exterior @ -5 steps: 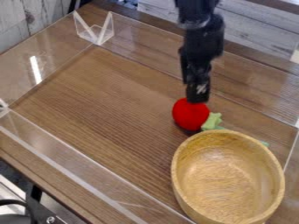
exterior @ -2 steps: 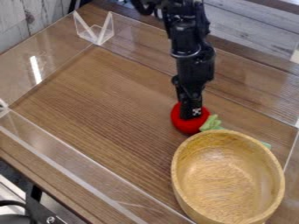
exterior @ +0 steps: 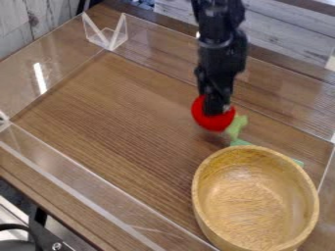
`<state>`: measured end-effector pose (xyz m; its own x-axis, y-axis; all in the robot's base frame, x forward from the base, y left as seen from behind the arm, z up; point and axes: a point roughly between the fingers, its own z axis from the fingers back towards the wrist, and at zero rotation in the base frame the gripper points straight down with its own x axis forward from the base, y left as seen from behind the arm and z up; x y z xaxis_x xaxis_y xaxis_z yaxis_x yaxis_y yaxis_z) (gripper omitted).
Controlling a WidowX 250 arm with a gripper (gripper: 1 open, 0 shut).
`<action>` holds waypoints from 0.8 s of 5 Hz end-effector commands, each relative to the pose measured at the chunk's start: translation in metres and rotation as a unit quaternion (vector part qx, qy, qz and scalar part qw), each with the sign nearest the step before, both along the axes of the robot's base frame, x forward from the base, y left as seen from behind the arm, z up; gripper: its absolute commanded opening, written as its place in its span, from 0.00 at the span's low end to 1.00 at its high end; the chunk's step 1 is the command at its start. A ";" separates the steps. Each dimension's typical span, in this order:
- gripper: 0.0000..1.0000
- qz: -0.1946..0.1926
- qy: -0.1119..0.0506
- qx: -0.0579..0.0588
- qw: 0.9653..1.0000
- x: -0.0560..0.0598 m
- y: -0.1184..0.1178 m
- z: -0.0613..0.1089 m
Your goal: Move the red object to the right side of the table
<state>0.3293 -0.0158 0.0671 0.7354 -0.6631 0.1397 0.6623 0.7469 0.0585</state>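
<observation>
Brown wood tabletop (exterior: 112, 123): streaked grain, one surface, running out beneath everything else, with clear low edging along its border.
Robot arm (exterior: 220, 18): one, dark, reaching in from the far edge of the view.
Wooden bowl (exterior: 256, 204): pale, round, at the near right of the picture, apart from the ball and nearer the camera.
Gripper (exterior: 215, 101): fingers closed in on the red ball, one at either side of its upper part; it looks clamped and lifted a little off the wood, though the gap beneath is hard to judge.
Red ball (exterior: 211, 117): at the fingertips, directly below the gripper body, with the bowl toward the camera and slightly right of it; being round, it shows no long axis to line up with.
Green piece (exterior: 279, 157): flat, pale, lying just beyond the bowl's rim.
Next move: probably a sideways carry of the ball, then a lowering; a soft round thing could slip or roll on release.
Count: one arm, one gripper, one ball, one bowl, one flat green piece.
</observation>
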 end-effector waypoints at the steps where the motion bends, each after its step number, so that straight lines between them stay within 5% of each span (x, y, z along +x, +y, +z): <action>1: 0.00 0.010 -0.056 0.003 0.998 0.012 -0.026 0.033; 3: 0.00 0.006 -0.063 -0.009 0.998 0.032 -0.071 0.021; 4: 0.00 -0.004 -0.069 -0.019 0.997 0.032 -0.079 0.005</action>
<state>0.3568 -0.0906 0.0572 0.7190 -0.6577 0.2247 0.6548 0.7494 0.0985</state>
